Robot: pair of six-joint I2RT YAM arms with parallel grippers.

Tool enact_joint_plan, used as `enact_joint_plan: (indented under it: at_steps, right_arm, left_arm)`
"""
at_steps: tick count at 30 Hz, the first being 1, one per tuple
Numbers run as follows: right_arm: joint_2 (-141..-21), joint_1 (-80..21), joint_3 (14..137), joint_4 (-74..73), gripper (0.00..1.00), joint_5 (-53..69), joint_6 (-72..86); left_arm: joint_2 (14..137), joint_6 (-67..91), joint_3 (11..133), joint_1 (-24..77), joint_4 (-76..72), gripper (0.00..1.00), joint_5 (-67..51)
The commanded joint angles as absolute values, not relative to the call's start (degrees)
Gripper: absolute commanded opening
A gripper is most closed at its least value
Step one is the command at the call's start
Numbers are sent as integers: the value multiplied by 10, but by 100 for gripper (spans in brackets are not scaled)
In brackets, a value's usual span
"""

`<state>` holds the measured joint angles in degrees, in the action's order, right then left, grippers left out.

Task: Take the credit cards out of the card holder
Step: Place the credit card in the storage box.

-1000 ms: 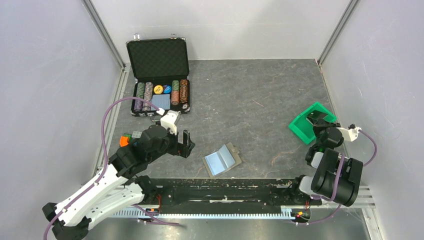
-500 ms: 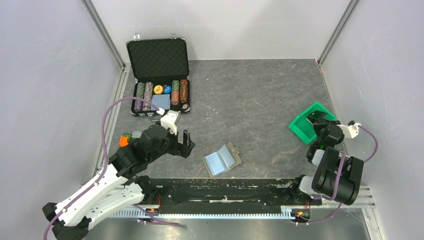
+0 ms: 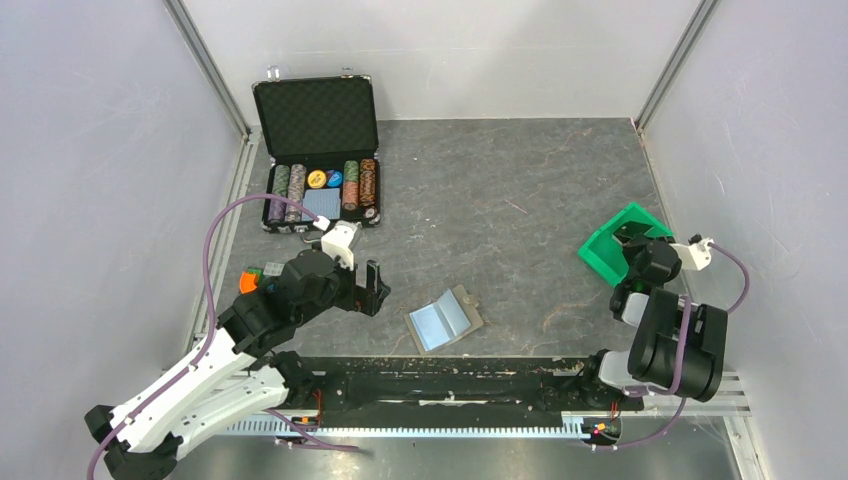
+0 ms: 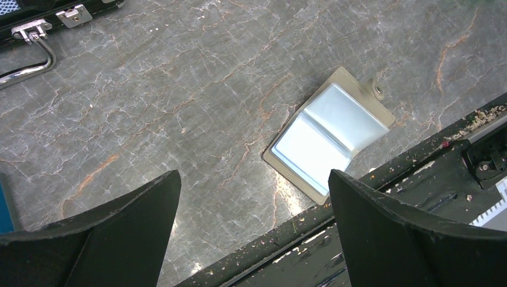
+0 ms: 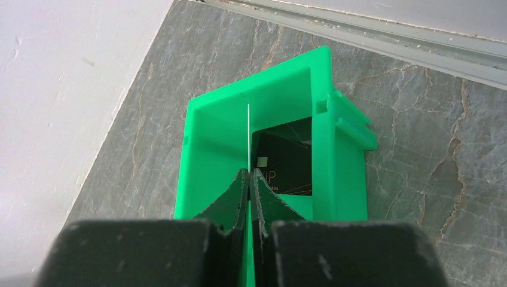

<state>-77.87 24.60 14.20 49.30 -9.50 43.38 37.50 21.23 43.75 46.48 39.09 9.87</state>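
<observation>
Broadly, the grey slate table (image 3: 540, 190) fills the walled cell, with an open black chip case (image 3: 315, 120) at its far left, well apart from the other things. The left gripper (image 3: 378, 287) hangs just left of the card holder (image 3: 445, 318) without touching it, its jaws spread wide. In the left wrist view the holder lies beyond the gap between the two fingers, nearer the right-hand one. The right gripper (image 5: 249, 173) is poised over the green bin (image 5: 209, 143) by the table's right edge. Its jaws are pressed together on a credit card (image 5: 247, 134), which shows only as a thin pale line, edge-on and upright, rising from the fingertips above the bin's opening. A dark card (image 5: 287, 161) with pale lettering lies inside the bin. The card holder lies spread open, inner side up, near the middle of the table's near edge. Its long axis runs diagonally from near-left to far-right, with the fold crossing it. Two pale-blue panels (image 4: 329, 134) face up inside the tan border; whether they are cards cannot be told. A snap tab (image 4: 376, 89) sits at the far-right end. The holder's near-left corner lies just beside the black strip (image 3: 440, 375) along the table's near edge. Open slate stretches on its far side and to its right as far as the bin.
</observation>
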Motion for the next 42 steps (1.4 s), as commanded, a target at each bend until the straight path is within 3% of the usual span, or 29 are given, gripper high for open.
enact_joint_plan:
  at_steps: [1,10,17,31,42]
  right_arm:
    - [-796,237,161,501,0,-124,420]
    - [-792,235,171,476,15,-135,420]
    - [-778,235,197,422,20,-147,400]
    - [-796,235,233,371,0,-129,391]
    - [-784,236,257,347,0,-147,372]
  left_arm:
    - [375,179,440,466,383,100,88]
    - [377,178,440,466,381,100,87]
    - [378,178,440,467,381,100,87]
    - [375,179,439,467,382,100,89]
    - [373,179,439,467,381,100,87]
